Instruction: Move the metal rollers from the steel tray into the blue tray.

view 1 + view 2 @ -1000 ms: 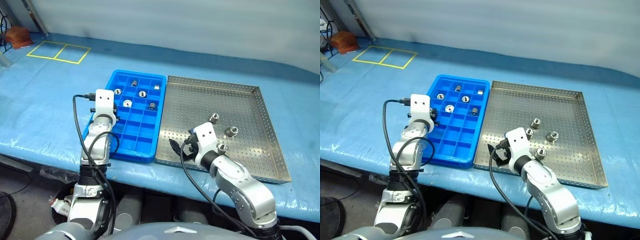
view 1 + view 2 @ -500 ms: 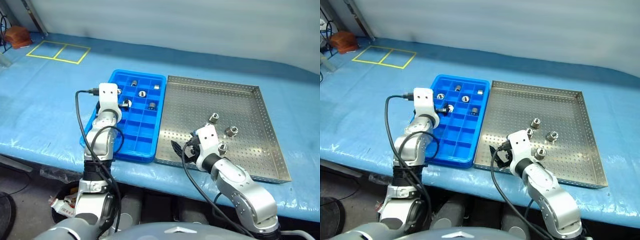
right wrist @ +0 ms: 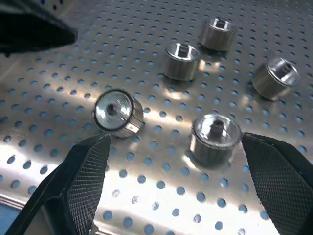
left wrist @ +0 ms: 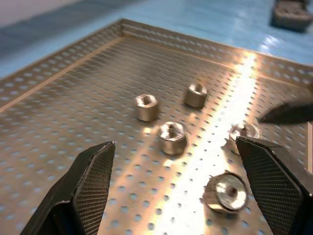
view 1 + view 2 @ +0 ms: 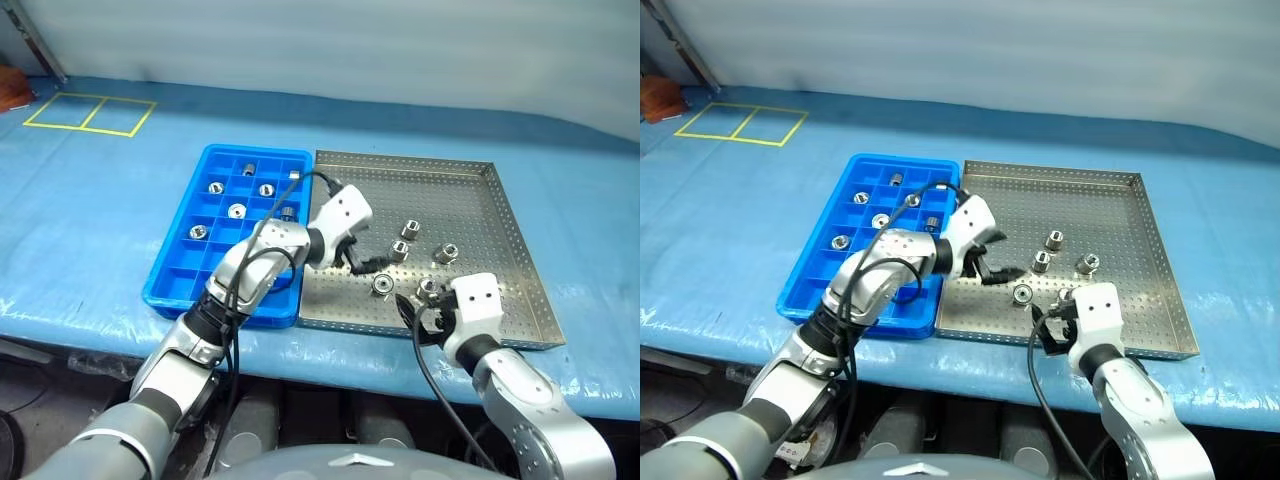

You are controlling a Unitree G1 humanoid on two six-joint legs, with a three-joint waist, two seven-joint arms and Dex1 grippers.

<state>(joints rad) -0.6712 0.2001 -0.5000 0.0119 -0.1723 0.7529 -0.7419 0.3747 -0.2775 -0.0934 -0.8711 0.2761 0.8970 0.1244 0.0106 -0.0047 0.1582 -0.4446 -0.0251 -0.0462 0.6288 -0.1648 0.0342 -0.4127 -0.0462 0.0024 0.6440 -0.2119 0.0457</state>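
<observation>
Both your grippers, left (image 4: pixel 171 191) and right (image 3: pixel 171 186), hang spread and empty over the perforated steel tray (image 5: pixel 470 190). 5 small silver metal rollers (image 5: pixel 399 250) remain there; next, pinch the nearest for the compartmented blue plastic tray (image 5: pixel 175 275).

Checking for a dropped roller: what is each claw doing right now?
Left claw: open, empty, over the steel tray.
Right claw: open, empty, near a roller.
</observation>
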